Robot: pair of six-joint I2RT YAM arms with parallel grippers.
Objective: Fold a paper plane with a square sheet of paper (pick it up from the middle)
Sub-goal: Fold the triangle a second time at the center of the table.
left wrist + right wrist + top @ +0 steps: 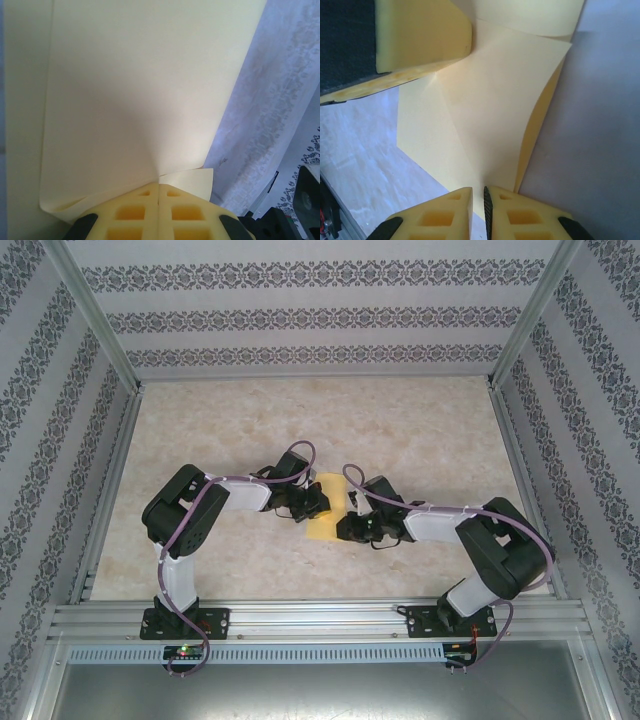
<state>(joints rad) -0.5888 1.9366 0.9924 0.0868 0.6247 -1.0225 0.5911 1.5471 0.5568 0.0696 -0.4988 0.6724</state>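
The square sheet of paper point(327, 510) is yellow, partly folded, and lies mid-table between my two grippers. My left gripper point(316, 502) reaches its left edge, and in the left wrist view the gripper point(159, 186) is shut on the paper point(140, 90), which buckles up from the pinch. My right gripper point(350, 527) comes in from the right. In the right wrist view its jaws point(478, 192) stand a narrow slit apart, with the creased paper's point(485, 115) near edge running into the gap. The left gripper's fingers point(420, 35) pinch the sheet around the middle of its left edge.
A beige marbled tabletop point(300, 420) is boxed in by patterned walls point(300, 315) and metal frame posts. An aluminium rail point(320, 618) carries both arm bases at the near edge. A dark part of the right arm point(305, 200) sits close beside the left gripper.
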